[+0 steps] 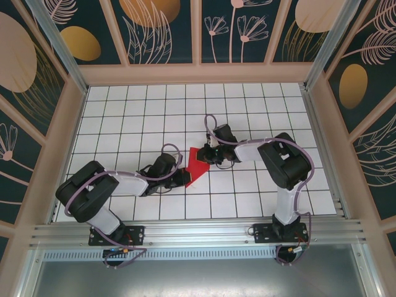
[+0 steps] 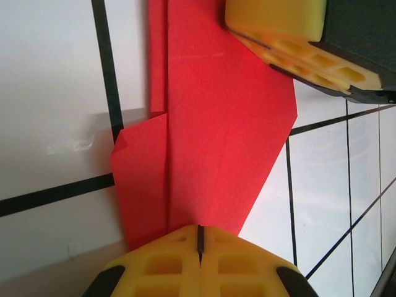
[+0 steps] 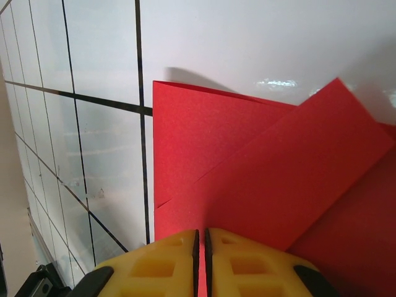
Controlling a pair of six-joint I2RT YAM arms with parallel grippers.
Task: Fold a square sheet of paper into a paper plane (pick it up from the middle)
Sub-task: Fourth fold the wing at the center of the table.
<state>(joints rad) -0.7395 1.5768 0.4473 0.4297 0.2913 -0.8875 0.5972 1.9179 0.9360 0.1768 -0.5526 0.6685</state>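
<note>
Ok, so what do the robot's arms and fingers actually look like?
The left arm and right arm have chunky black joints linked by white tubes, on black bases bolted to a metal rail. Lilac cables loop along each. The left fingers and right fingers are bright yellow blocks with moulded rectangular pockets, backed by black.

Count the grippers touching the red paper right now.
2. The left gripper is shut at the near-left tip of the red paper. The right gripper is part open around its far-right edge.
</note>
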